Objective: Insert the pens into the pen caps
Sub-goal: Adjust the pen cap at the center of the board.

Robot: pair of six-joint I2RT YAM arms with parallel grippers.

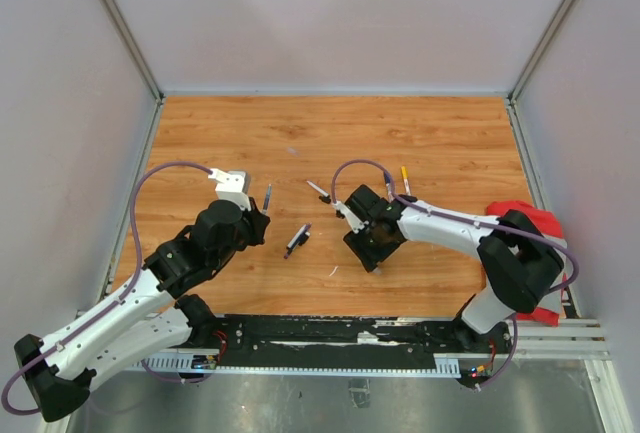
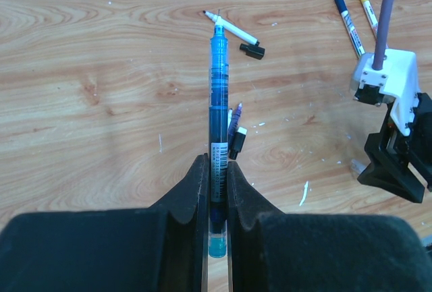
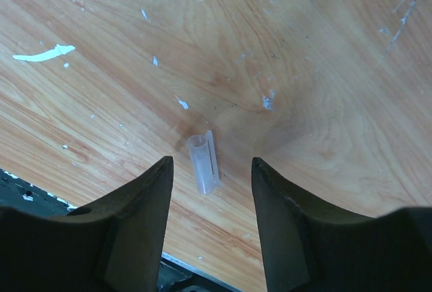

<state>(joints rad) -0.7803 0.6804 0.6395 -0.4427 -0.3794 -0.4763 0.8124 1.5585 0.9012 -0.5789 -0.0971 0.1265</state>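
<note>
My left gripper (image 2: pixel 216 165) is shut on a blue translucent pen (image 2: pixel 218 96) with a barcode label; its uncapped tip points away from me. In the top view this gripper (image 1: pixel 260 218) is left of the table's centre, with the pen (image 1: pixel 267 196) sticking out. My right gripper (image 3: pixel 210 170) is open, its jaws wide apart over a clear plastic pen cap (image 3: pixel 204 164) that lies on the wood between them, untouched. The right gripper (image 1: pixel 368 253) is near the table's centre in the top view.
A purple pen with a black cap (image 2: pixel 235 127) lies just beyond the left gripper. Farther off lie an uncapped white pen (image 2: pixel 231 27), a loose black cap (image 2: pixel 252 50), and blue-capped (image 2: pixel 347 21) and yellow-capped (image 2: pixel 366 5) pens. A red object (image 1: pixel 520 215) sits at the right edge.
</note>
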